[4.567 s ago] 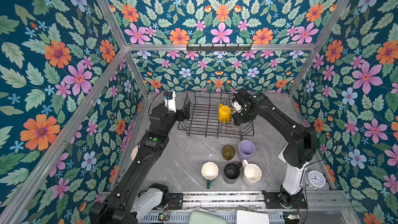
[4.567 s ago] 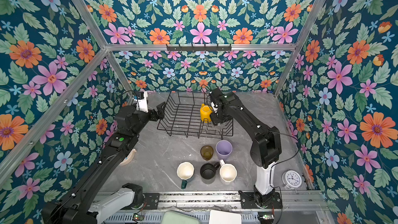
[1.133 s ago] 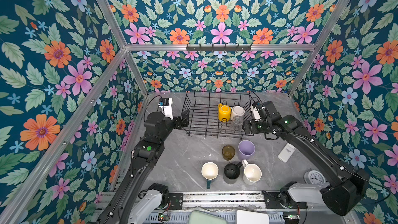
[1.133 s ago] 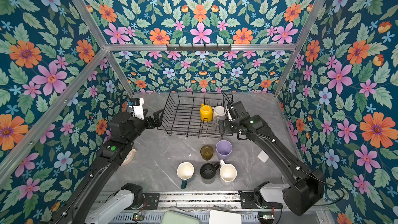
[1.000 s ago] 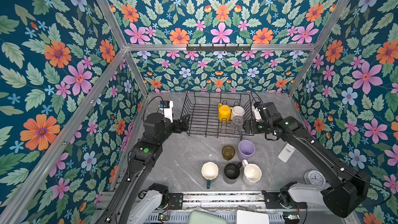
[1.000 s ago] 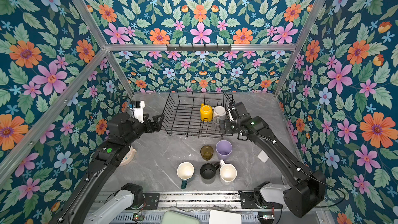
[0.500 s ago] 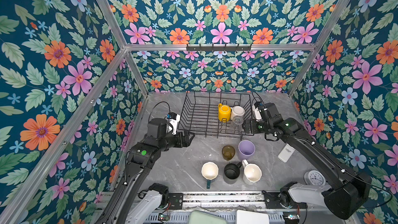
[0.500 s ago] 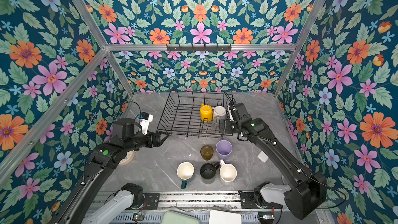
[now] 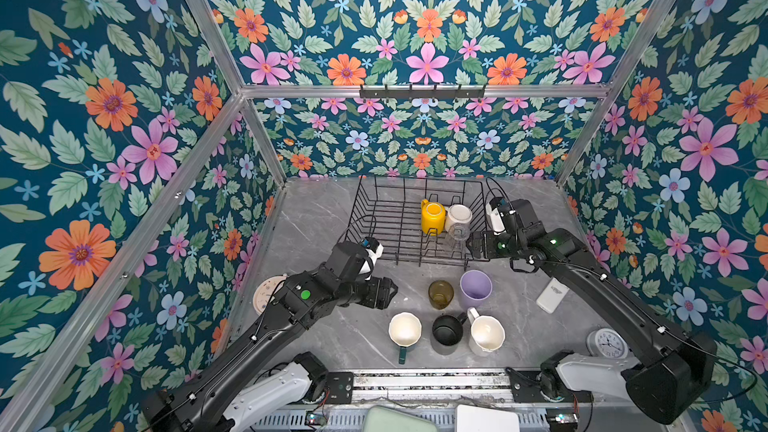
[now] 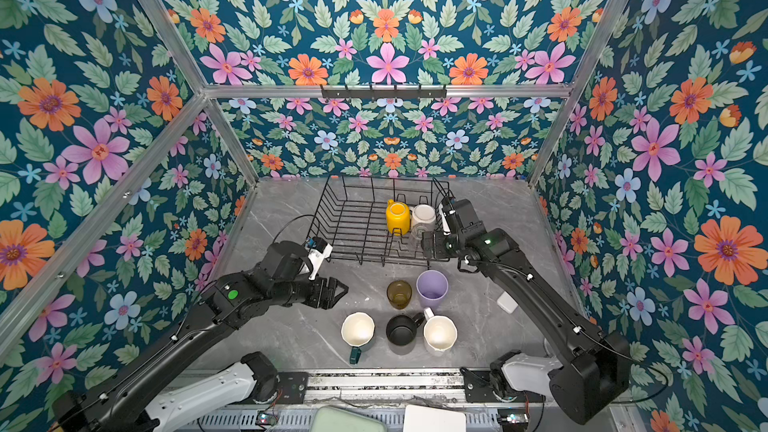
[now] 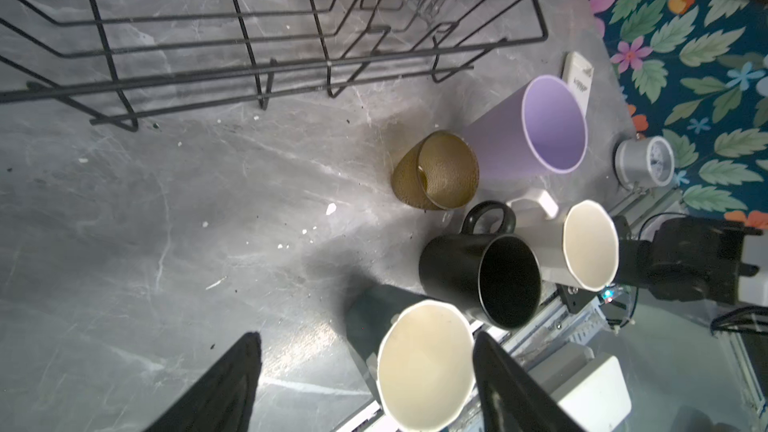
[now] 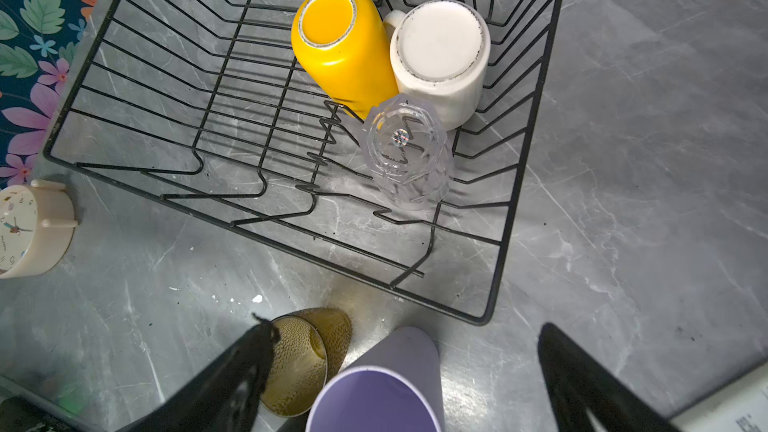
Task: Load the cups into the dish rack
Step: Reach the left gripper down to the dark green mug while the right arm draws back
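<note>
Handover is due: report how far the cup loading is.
Done: yellow mug, inverted white mug and clear glass sit in the dish rack. In hand: nothing; left end effector and right end effector are open. Left on the table: amber glass, lilac tumbler, dark-green mug, black mug, faceted white mug.

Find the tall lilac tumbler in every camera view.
Top view: lilac tumbler on the table in front of the black wire dish rack.
Top view: same spot.
Left wrist: past the black mug.
Right wrist: nearest cup, by the rack's corner.
Shared landmark: the dimpled amber glass beside it.
</note>
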### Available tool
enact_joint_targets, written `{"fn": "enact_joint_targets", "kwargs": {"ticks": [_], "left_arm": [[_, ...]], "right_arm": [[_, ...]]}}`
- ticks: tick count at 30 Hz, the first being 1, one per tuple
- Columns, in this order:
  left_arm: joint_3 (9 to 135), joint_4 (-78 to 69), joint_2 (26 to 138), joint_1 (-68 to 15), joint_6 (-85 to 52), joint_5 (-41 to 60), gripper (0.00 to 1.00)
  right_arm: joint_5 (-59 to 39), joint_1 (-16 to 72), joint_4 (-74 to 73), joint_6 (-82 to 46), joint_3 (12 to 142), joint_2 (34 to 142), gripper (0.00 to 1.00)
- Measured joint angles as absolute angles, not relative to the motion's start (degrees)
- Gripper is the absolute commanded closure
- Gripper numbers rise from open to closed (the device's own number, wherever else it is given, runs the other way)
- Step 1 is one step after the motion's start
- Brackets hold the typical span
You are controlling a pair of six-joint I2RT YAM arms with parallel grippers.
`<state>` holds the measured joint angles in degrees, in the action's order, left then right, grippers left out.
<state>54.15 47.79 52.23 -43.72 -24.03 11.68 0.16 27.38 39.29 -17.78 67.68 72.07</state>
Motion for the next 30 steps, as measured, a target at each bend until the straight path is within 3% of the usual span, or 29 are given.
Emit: {"fn": "enact_joint_targets", "kwargs": {"ticks": [30], "left_arm": [[50.4, 52.6, 60.9, -56.3, -29.6, 8.9, 0.32]], "right_arm": [[0.1, 27.4, 38.7, -17.8, 66.0, 73.1, 0.01]]}}
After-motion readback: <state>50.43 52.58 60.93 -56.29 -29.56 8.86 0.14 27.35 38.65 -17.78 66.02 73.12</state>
